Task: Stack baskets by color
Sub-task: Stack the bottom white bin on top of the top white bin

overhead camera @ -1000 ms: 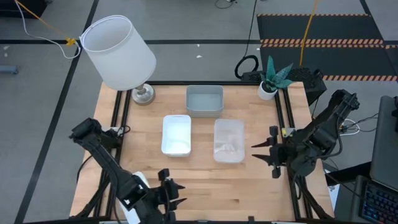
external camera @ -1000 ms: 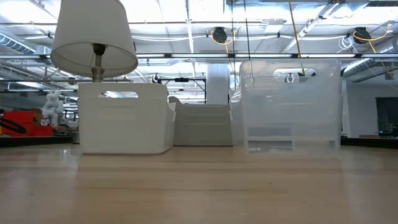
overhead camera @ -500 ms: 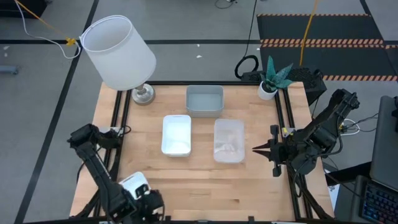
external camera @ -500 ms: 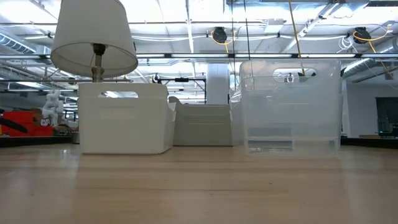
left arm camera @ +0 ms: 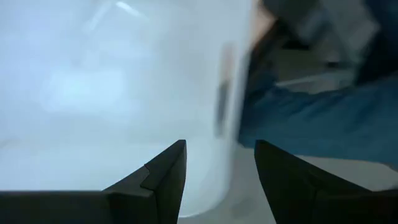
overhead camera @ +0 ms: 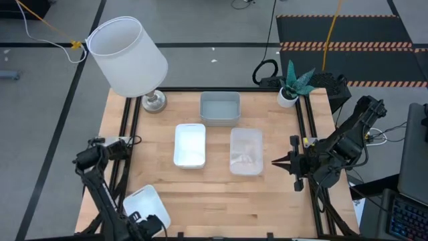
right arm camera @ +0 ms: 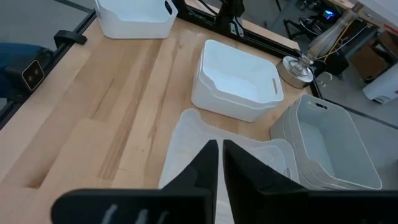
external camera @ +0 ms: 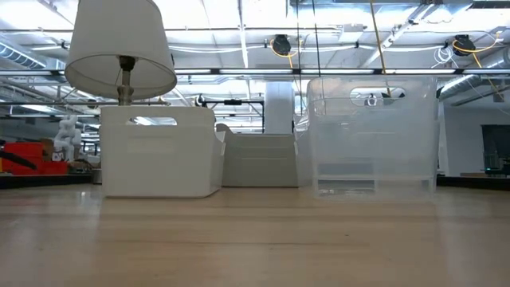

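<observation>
Lowered the empty left gripper to a white basket at the near-left corner, jaws apart astride its wall; closed the right gripper empty beside the clear basket; stacking unfinished.

This looks like a big lab or workshop. The wood table sits in a black metal frame on a grey floor with tape lines. At 1 o'clock lies a striped mat. Far behind the table, pipes and bright lights hang from a high ceiling.
</observation>
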{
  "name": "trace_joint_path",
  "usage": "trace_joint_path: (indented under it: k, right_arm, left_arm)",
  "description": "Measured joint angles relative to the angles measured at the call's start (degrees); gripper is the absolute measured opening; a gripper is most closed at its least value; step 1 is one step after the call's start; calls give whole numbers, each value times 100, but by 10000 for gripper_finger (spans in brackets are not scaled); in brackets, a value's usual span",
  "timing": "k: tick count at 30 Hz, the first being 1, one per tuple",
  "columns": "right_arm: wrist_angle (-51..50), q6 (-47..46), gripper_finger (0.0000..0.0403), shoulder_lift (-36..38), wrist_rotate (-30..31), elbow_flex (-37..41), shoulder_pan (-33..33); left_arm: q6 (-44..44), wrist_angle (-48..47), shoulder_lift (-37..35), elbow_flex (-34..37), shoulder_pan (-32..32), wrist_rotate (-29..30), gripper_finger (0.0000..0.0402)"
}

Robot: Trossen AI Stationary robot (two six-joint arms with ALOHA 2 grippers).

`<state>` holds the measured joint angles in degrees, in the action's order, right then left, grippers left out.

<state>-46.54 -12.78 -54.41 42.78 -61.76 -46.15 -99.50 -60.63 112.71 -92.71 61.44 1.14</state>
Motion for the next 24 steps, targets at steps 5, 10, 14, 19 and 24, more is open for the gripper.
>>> trace_joint_path:
  k: [5,10,14,19,24]
  right_arm:
    - [2,0,15,0,0,0,0]
    - [0,0,15,-2,0,0,-1]
    - [2,0,15,-2,-4,0,0]
    - [0,0,15,-4,-107,0,-2]
    - [0,0,15,-4,-107,0,0]
  left_arm:
    - [-70,-154,59,2,118,-13,190]
    - [-81,-147,59,2,211,30,190]
    - [-4,-20,59,59,299,78,190]
    - [144,51,59,70,391,302,190]
    - [526,133,127,70,447,544,190]
